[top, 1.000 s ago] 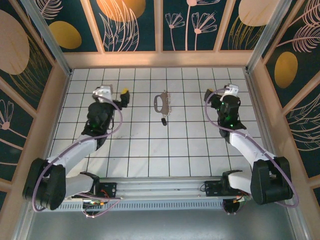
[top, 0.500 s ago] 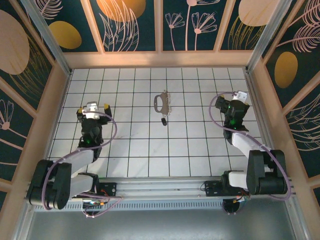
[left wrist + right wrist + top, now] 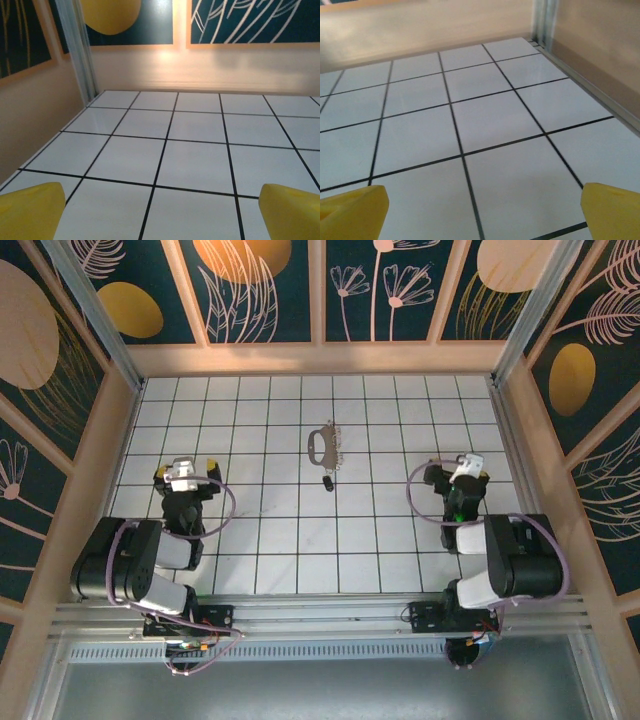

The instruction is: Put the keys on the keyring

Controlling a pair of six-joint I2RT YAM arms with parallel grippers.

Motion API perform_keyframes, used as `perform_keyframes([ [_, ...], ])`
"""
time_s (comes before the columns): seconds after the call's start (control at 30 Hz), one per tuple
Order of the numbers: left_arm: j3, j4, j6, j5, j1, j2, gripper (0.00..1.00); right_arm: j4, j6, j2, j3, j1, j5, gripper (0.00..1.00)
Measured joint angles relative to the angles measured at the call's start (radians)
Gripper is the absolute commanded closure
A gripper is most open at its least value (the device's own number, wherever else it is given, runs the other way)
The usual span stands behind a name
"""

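Keyring [image 3: 318,446]: 1 counted, lying flat on the tiled table [image 3: 270,540], centre-far area, well apart from both arms.

L side: left gripper [image 3: 187,469] is seen low over the tiles near the L wall. In the wrist view the left gripper [image 3: 160,215] has 2 yellow fingertips [image 3: 31,210] set at opposite bottom corners. Jaws wide apart, nothing held, bare tile between.

Centre: silvery keys [image 3: 337,451] are noted as jagged metal against the ring's R edge; qty can't be told. 1 black-headed key [image 3: 328,483] is noted just nearer than the ring; contact w/ ring can't be told.

R side: right gripper [image 3: 457,469] is seen low over the tiles near the R wall. In the wrist view the right gripper [image 3: 480,215] likewise shows 2 fingertips [image 3: 612,210] at opposite corners. Jaws spread wide, nothing held.
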Motion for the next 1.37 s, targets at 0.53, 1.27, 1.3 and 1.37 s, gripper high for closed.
perform_keyframes([
  [0.53, 0.110, -0.117, -0.057, 0.093, 0.066, 0.013, 0.01, 0.056, -0.019, 0.052, 0.046, -0.063, -0.232, 0.01],
  [1.27, 0.109, -0.121, -0.057, 0.093, 0.066, 0.013, 0.01, 0.056, -0.020, 0.052, 0.046, -0.063, -0.232, 0.01],
  [1.3, 0.109, -0.121, -0.057, 0.093, 0.066, 0.013, 0.01, 0.056, -0.019, 0.052, 0.046, -0.063, -0.232, 0.01],
  [1.37, 0.109, -0.121, -0.057, 0.093, 0.066, 0.013, 0.01, 0.056, -0.019, 0.052, 0.046, -0.063, -0.232, 0.01],
])
